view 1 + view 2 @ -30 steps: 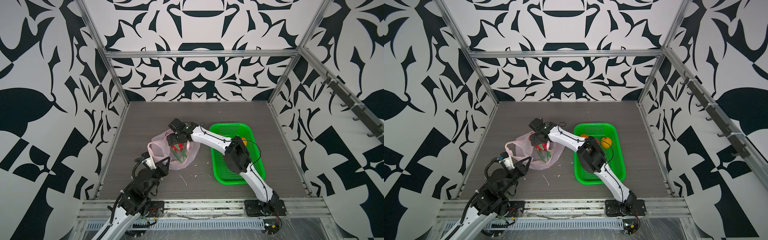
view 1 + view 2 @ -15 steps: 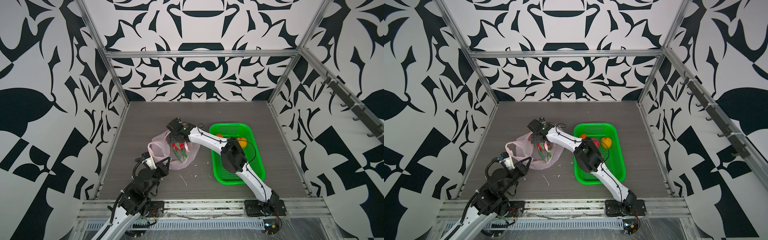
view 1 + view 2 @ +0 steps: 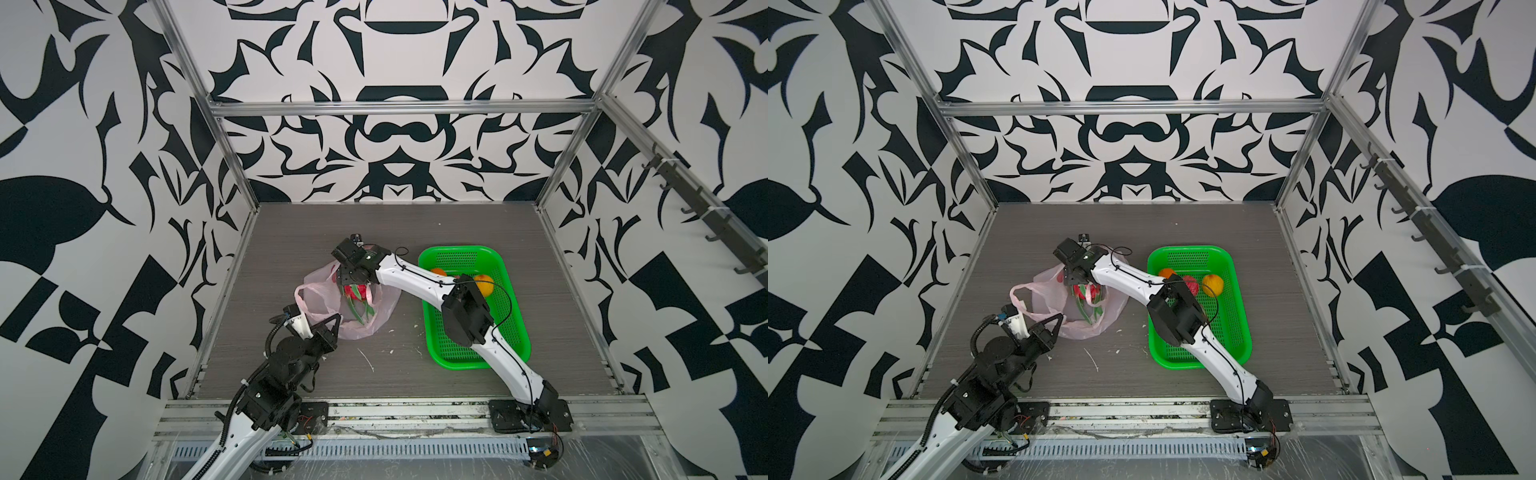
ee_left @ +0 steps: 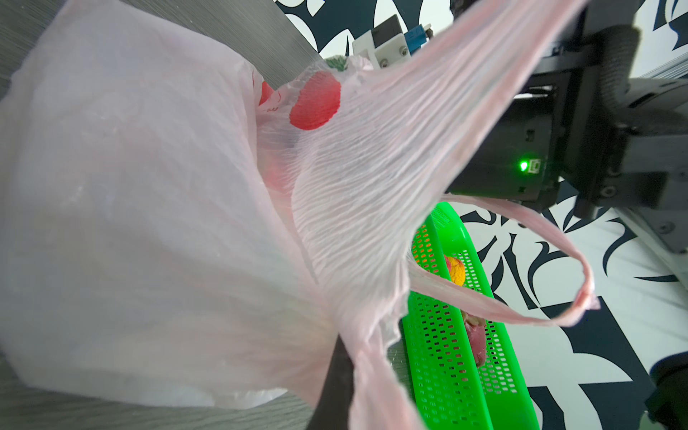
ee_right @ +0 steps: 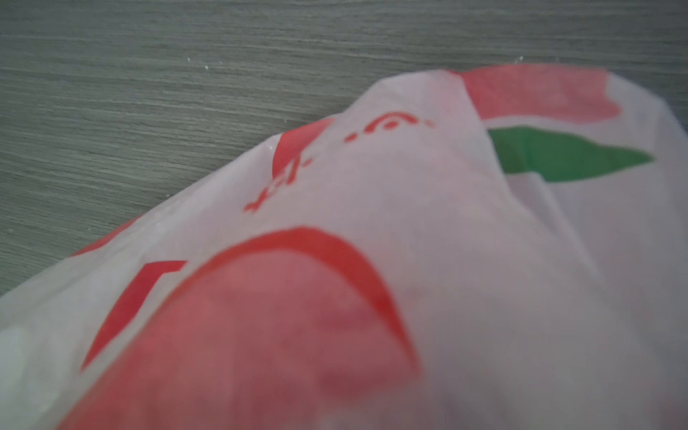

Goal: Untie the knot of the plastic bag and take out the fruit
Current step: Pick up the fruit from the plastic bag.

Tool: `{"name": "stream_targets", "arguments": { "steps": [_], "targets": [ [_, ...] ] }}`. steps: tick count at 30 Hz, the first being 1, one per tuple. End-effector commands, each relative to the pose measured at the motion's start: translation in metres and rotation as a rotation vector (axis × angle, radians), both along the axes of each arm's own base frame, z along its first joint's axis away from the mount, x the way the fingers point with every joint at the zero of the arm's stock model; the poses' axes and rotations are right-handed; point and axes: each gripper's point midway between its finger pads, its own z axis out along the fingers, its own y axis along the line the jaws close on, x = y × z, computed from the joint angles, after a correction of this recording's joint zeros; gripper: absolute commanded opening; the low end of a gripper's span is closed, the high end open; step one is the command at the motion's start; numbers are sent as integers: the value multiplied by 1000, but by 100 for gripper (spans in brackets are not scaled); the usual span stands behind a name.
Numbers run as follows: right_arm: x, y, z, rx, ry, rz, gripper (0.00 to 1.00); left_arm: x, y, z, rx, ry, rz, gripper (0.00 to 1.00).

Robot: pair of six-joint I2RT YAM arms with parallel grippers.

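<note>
Pink film of the plastic bag (image 3: pixel 312 300) is pinched in the closed left gripper (image 3: pixel 334 323); hold it taut so the mouth gapes. The right gripper (image 3: pixel 352 281), jaw spacing not discernible, is at the film by the bag's mouth: work the mouth open.

Both top views look down from high above the near edge of the table (image 3: pixel 415 224) toward the back wall (image 3: pixel 395 137). They take in the whole floor, with the plastic bag (image 3: pixel 384 307) left of centre and the green basket (image 3: pixel 459 250) right of it. My left wrist camera sits hard against the bag (image 4: pixel 149 223), looking across it to the basket (image 4: pixel 439 353); my right wrist camera is nearer still, blurred on printed film (image 5: pixel 446 260) with table (image 5: pixel 186 93) beyond.
</note>
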Motion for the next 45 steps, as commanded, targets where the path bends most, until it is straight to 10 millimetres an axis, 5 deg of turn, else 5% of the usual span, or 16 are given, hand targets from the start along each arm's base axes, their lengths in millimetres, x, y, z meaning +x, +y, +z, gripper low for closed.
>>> {"name": "stream_targets", "arguments": {
  "steps": [1,20,29,36,45],
  "targets": [
    [-13,-20,1,-131,16,8,92,-15,15,-73,161,204,16,0],
    [-42,-34,-51,-232,109,-47,97,-14,15,-69,151,188,21,0],
    [-41,-32,-33,-182,72,-31,72,-12,16,-68,155,180,31,0],
    [-41,-24,-9,-128,47,8,29,-11,17,-68,157,177,38,0],
    [-42,-19,10,-103,29,65,14,-10,18,-67,157,174,44,0]
  ]
}}
